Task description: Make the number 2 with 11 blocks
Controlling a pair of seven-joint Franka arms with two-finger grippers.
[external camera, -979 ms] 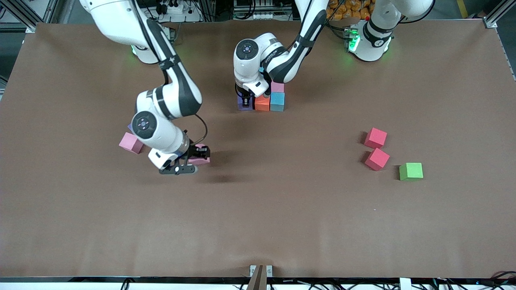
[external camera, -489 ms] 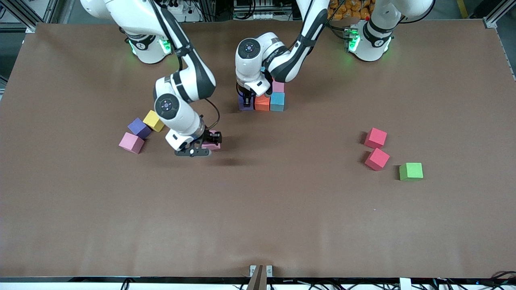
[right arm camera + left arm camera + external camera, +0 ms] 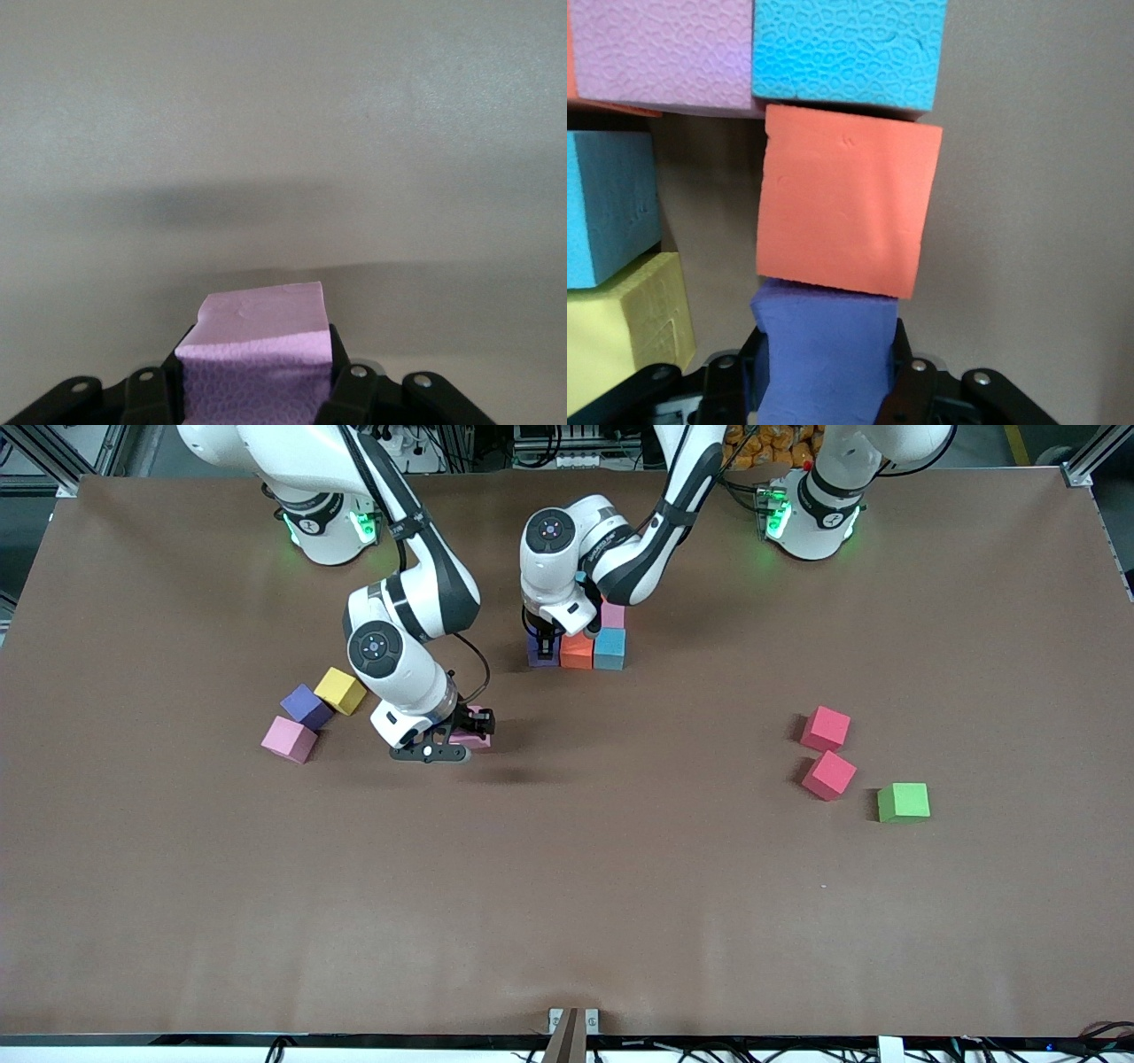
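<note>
The partial number 2 (image 3: 585, 638) lies mid-table near the robots' bases. Its nearest row shows a light blue block (image 3: 609, 648) and an orange block (image 3: 577, 651), with a pink block (image 3: 611, 614) just farther back. My left gripper (image 3: 542, 643) is shut on a purple block (image 3: 824, 354) that touches the orange block (image 3: 846, 208) at the row's end toward the right arm. The left wrist view also shows another light blue block (image 3: 607, 208) and a yellow block (image 3: 625, 332). My right gripper (image 3: 462, 737) is shut on a pink block (image 3: 257, 354) above bare table.
A yellow block (image 3: 339, 690), a purple block (image 3: 306, 707) and a pink block (image 3: 288, 739) lie loose toward the right arm's end. Two red blocks (image 3: 825, 728) (image 3: 828, 774) and a green cube (image 3: 903, 802) lie toward the left arm's end.
My right arm has carried the pink block away from the loose group toward the figure, uncovering the yellow and purple blocks. The left gripper has barely moved.
</note>
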